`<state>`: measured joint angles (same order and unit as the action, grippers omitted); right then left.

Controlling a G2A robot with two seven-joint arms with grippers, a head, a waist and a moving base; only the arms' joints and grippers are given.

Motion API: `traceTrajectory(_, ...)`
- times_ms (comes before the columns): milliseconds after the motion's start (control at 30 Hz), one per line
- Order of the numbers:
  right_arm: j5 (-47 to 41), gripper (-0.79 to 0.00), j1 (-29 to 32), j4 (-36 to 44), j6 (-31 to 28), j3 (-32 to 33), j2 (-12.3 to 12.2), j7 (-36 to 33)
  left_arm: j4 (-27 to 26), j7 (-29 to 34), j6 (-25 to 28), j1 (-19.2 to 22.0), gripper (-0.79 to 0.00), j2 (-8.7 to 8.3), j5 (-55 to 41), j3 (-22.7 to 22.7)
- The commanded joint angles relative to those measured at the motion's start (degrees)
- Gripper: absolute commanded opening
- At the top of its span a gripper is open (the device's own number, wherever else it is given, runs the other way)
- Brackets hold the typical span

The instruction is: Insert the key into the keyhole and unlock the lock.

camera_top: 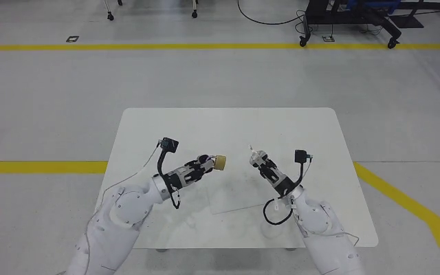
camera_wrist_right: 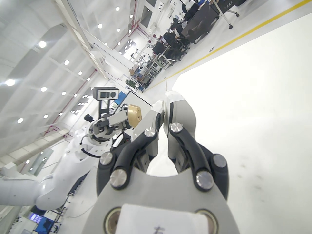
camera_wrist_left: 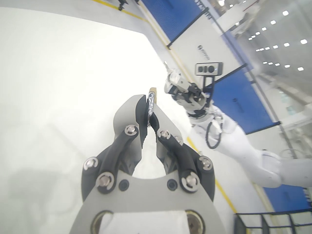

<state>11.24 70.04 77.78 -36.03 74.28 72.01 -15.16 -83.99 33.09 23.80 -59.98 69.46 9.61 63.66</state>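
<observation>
A brass padlock [camera_top: 219, 163] hangs above the middle of the white table [camera_top: 289, 124], with my left gripper [camera_top: 206, 165] shut on it. In the left wrist view the left gripper [camera_wrist_left: 149, 101] clamps the lock's silver shackle [camera_wrist_left: 151, 102]; a sliver of the brass body [camera_wrist_left: 153, 90] shows past the fingertips. My right gripper [camera_top: 257, 159] is shut on a small silver key [camera_top: 251, 149], a short gap to the right of the lock. From the right wrist view, the right gripper [camera_wrist_right: 165, 104] pinches the key, mostly hidden, and the padlock [camera_wrist_right: 134, 115] faces it, keyhole end visible.
Both arms hover over the table's near half. The table's edges lie far from either gripper. Yellow floor lines [camera_top: 206, 47] and wheeled frames [camera_top: 350, 20] stand well behind the table.
</observation>
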Motion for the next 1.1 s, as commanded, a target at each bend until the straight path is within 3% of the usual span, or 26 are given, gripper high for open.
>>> traceTrajectory(0, -3.95, -0.785, -0.32, -0.35, -0.84, -0.23, 0.04, -1.71, 2.99, 2.72, 1.83, 2.13, -0.785, 0.54, -5.47, -2.08)
traceTrajectory(100, -6.33, -0.785, -1.13, -1.09, -0.84, -0.33, 0.12, -2.44, 6.49, 5.9, 3.68, 4.91, -0.785, 1.26, -8.68, -4.67)
traceTrajectory(367, -10.61, -0.785, -3.46, -3.81, -1.46, -2.97, 0.51, -7.33, 10.84, 5.42, 5.22, 8.31, -0.785, 2.35, -8.11, -7.66)
traceTrajectory(767, -20.81, -0.785, -4.67, -4.99, -2.37, -3.43, 0.1, -18.6, 12.55, 2.52, 4.57, 9.57, -0.785, 2.82, -4.94, -8.17)
traceTrajectory(1067, -21.48, -0.785, -3.63, -2.89, -2.51, -3.96, -0.21, -21.64, 12.49, 1.95, 4.13, 9.57, -0.785, 2.96, -4.03, -8.14)
